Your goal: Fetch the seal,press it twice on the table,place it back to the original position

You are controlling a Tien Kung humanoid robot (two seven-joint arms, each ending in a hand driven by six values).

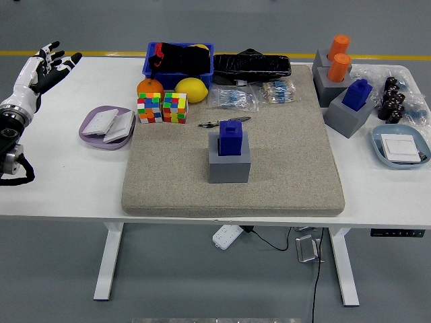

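1. Grey floor with a yellow line lies behind a white table (60,182), and a beige felt mat (283,161) covers the middle of the table.
2. At the centre of the mat stands a grey block (229,165) with the blue seal (232,137) sitting upright in its top.
3. Just behind the seal lies a small dark tool (224,122) on the mat.
4. The left hand (48,68) is raised over the far left corner of the table, well apart from the seal, fingers spread apart and holding nothing.
5. The right hand is out of view.
6. A purple dish (89,131) with white pieces in it sits on the table just left of the mat.
7. Two colour cubes (162,108) stand side by side at the mat's far left corner, with an orange (149,87) and a lemon (191,89) behind them.
8. A blue bin (150,65) holding dark things stands at the far edge, beside a black bag (251,64).
9. Two clear packets (256,95) lie on the far part of the mat.
10. At the far right, a second blue seal (356,94) sits in its own grey block, and two orange seals (339,57) sit in two other blocks behind it.
11. A light blue tray (379,149) lies near the right edge, with small black parts (392,97) behind it.
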